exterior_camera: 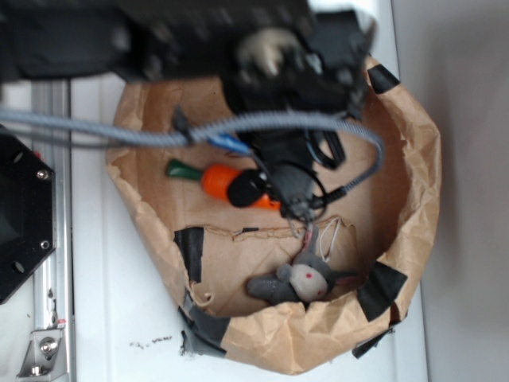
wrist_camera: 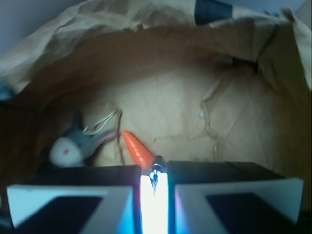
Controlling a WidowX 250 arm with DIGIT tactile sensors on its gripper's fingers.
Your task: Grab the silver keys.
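Inside a crumpled brown paper nest on a white table:

Setting: paper walls rise all round, patched with strips of black tape; a torn seam runs across the paper floor.

Arm: the black WidowX arm reaches in from the top of the exterior view, blurred; a grey braided cable loops across it.

Gripper: the gripper points down over the carrot; in the wrist view the two pads sit close together with only a thin bright slit between them, and something small and dark shows at the top of that slit; whether it is pinched I cannot tell.

Carrot: the toy carrot, orange with a green top, lies on the paper floor partly under the gripper; its pointed tip shows just ahead of the pads in the wrist view.

Silver keys: I cannot make out the silver keys on the paper floor; the thin pale loop by the plush toy, near the carrot tip, is the toy's string.

Plush: a small grey plush animal with a red nose lies near the nest wall.
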